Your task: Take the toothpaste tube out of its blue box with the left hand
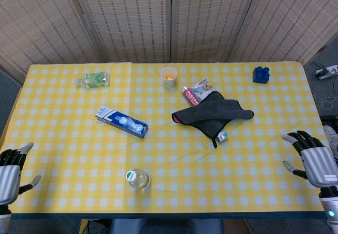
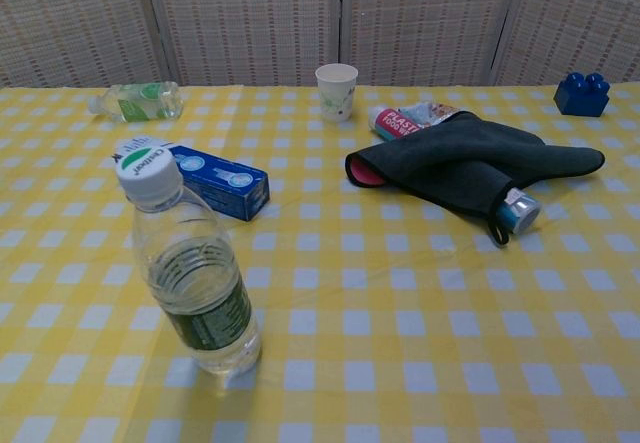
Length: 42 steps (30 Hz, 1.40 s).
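The blue toothpaste box (image 1: 122,121) lies flat on the yellow checked tablecloth, left of centre, its white end flap pointing to the far left. In the chest view the blue toothpaste box (image 2: 217,179) sits just behind the upright bottle. No tube shows outside it. My left hand (image 1: 11,166) hovers at the table's near left corner, fingers spread, holding nothing, well away from the box. My right hand (image 1: 313,156) is at the near right edge, also spread and empty. Neither hand appears in the chest view.
An upright water bottle (image 2: 190,275) stands near the front edge. A second bottle (image 1: 93,79) lies at the far left. A paper cup (image 1: 168,76), a dark cloth (image 1: 212,113) over a red tube and a small can, and a blue block (image 1: 261,74) sit further back.
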### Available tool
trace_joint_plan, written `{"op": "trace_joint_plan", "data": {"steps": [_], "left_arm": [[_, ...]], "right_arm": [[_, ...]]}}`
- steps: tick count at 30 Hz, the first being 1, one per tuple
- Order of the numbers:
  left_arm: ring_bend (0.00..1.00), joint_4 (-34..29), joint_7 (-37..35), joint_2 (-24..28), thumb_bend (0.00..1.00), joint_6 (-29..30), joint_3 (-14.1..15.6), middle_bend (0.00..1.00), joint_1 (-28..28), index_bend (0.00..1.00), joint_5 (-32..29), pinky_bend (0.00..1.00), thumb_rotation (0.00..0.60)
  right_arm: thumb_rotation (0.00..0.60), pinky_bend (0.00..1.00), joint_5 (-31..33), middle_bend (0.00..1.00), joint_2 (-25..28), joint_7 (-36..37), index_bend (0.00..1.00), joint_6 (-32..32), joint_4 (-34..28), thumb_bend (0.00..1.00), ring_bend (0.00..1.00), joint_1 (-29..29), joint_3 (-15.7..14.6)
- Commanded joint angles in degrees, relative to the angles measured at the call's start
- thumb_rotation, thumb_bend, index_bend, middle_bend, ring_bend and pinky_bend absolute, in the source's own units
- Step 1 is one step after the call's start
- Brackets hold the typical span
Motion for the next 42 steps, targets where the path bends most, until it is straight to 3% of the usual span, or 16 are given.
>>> {"op": "trace_joint_plan", "data": {"steps": [1,21,30,42], "left_arm": [[0.20,0.0,0.2,0.0,0.15,-0.2,0.0,0.22,-0.1,0.13,-0.1,0.13,0.600],[0.20,-0.7,0.6,1.8,0.15,-2.9,-1.1,0.22,-3.0,0.13,1.0,0.13,0.600],[0.20,0.8,-3.3,3.0,0.15,-12.1,-4.7,0.22,-12.5,0.13,3.0,0.12,0.600],[0.20,8.7,-5.0,-1.9,0.15,-27.4,-8.0,0.21,-27.3,0.12,2.7,0.10,0.600]], "right_arm": [[0.600,0.31,0.1,0.25,-0.1,0.1,0.25,-0.3,0.1,0.17,0.16,0.1,-0.1],[0.600,0.31,-0.5,0.25,0.4,0.1,0.24,0.6,-0.3,0.17,0.16,0.0,0.0],[0.600,0.31,-1.5,0.25,0.4,-0.5,0.24,1.3,-0.9,0.17,0.16,0.1,0.1],[0.600,0.31,-1.7,0.25,1.2,-1.7,0.24,2.6,-2.3,0.17,0.16,-0.9,-0.2]]}}
